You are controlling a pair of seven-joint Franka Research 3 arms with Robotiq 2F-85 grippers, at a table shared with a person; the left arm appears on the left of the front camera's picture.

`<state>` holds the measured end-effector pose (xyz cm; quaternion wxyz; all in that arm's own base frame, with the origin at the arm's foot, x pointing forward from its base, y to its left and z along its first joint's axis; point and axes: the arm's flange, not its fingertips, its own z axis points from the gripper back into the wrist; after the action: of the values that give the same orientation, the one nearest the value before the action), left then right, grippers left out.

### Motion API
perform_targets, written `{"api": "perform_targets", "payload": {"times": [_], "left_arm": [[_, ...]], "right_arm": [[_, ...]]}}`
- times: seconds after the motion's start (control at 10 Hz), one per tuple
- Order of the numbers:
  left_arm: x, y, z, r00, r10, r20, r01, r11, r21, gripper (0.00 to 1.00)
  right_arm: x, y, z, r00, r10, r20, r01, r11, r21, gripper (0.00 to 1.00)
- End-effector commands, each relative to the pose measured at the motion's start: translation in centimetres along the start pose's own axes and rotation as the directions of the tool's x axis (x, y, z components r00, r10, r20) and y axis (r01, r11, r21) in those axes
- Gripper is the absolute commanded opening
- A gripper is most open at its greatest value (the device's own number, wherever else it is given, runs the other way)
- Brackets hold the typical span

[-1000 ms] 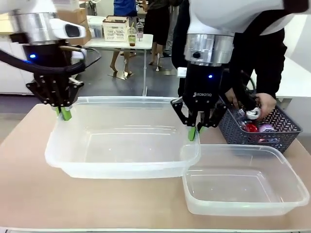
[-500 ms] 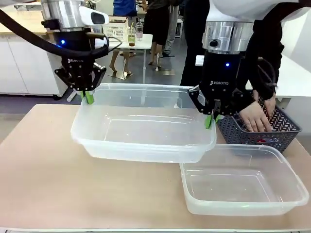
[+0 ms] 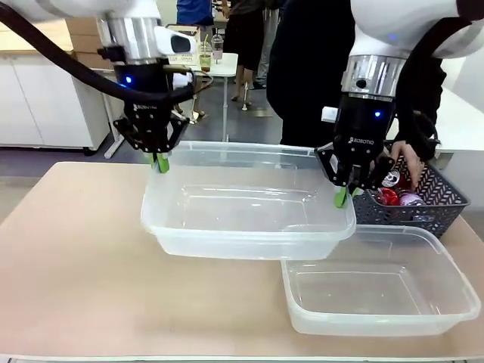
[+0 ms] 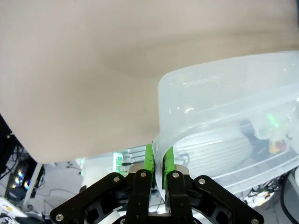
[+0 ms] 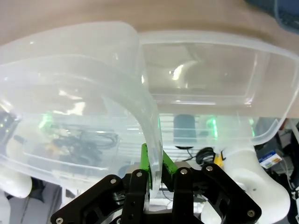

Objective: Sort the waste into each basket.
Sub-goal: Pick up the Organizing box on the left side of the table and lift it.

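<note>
One clear tub [image 3: 249, 243] hangs just above the table, gripped at both ends. My left gripper [image 3: 159, 162] is shut on its left rim, and my right gripper [image 3: 342, 198] is shut on its right rim. The left wrist view has the green pads [image 4: 149, 158] pinching the thin wall of that tub [image 4: 224, 107]. The right wrist view has my right gripper [image 5: 156, 161] clamped on the same tub's wall [image 5: 148, 116]. A second clear tub [image 3: 378, 327] rests on the table at the front right, also seen as the lower tub [image 5: 205, 70]. Crushed red and silver cans [image 3: 389, 198] lie in a dark basket [image 3: 431, 215].
A person stands at the far side with a hand [image 3: 404, 160] in the dark woven basket at the right, holding a silver can [image 3: 391, 179]. The wooden table [image 3: 68, 265] is bare on the left and front. The held tub's right end overlaps the lower tub's far-left corner.
Both arms have carried the clear tub to the right, until it overlaps the second tub. The person's hand has shifted inside the dark basket.
</note>
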<state>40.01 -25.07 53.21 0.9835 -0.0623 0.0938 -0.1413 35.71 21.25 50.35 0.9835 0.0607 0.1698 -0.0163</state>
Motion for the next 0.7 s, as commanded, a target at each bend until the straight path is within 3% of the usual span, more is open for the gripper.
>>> {"api": "perform_targets", "payload": {"times": [0.0,0.2,0.3,0.6], "left_arm": [[1.7,-0.6,-1.3,0.998,0.012,-0.057,-0.011,1.0,0.028,0.1],[2.3,-0.5,-2.0,0.994,0.033,-0.101,-0.035,0.999,-0.016,0.1],[1.8,-0.5,-2.5,0.998,0.011,-0.056,-0.011,1.0,-0.002,0.1],[1.8,-0.5,-2.5,0.998,0.011,-0.056,-0.011,1.0,-0.002,0.1]], "right_arm": [[-0.7,-1.8,-0.6,1.0,0.007,0.01,-0.007,0.999,0.039,0.07],[0.2,-2.3,-1.9,1.0,0.003,-0.01,-0.002,0.999,0.047,0.07],[0.7,-1.4,-2.8,0.999,-0.048,-0.005,0.048,0.999,0.01,0.07],[-0.3,-1.4,-1.7,0.999,-0.023,-0.024,0.023,1.0,0.011,0.07]]}}
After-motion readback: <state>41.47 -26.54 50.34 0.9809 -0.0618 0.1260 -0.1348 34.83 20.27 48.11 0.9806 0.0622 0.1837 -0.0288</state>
